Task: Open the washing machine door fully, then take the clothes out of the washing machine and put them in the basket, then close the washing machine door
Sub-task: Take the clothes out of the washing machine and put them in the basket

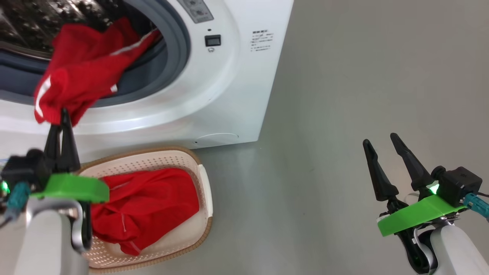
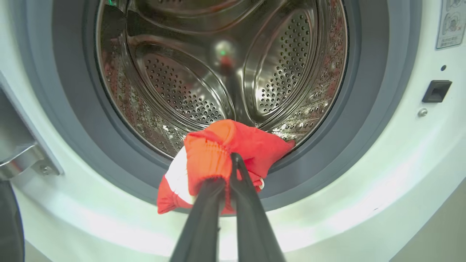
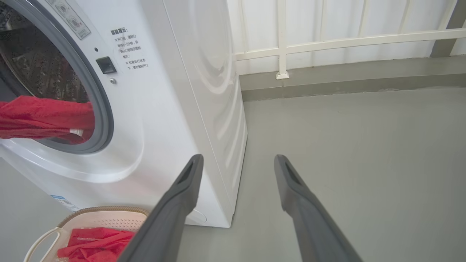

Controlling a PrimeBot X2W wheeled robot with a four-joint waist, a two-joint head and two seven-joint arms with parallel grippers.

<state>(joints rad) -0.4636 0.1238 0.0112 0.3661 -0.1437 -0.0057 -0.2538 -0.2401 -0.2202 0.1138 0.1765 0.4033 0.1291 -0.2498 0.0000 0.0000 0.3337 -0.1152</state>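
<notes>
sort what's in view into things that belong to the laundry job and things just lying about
Part of the job:
washing machine
red garment, pinched by the left gripper at the drum mouth
basket
second red garment, lying in the basket
right gripper, open, holding nothing

Just there:
floor
white railing

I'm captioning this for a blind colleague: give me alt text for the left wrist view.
The left gripper is shut on a red garment with a white stripe, draped over the grey gasket of the washing machine. Behind it gleams the perforated steel drum.
</notes>
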